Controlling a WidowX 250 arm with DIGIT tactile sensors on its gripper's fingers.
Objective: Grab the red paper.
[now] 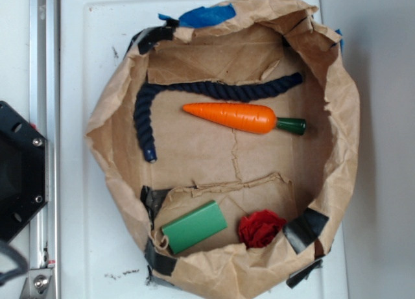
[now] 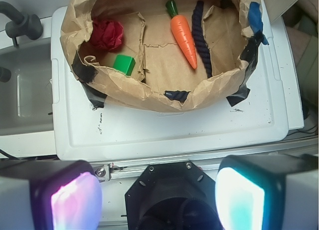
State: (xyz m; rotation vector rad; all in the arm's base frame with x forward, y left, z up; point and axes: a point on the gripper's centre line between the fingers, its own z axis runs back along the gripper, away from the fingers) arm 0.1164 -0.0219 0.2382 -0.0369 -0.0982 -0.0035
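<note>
Red paper in bag | gripper spread wide, holding nothing

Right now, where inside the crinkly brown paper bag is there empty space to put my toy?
The widest bare patch of the brown paper bag lies below the orange carrot and dark blue rope. It's crowded at the corner holding the green block and red crumpled paper.
</note>
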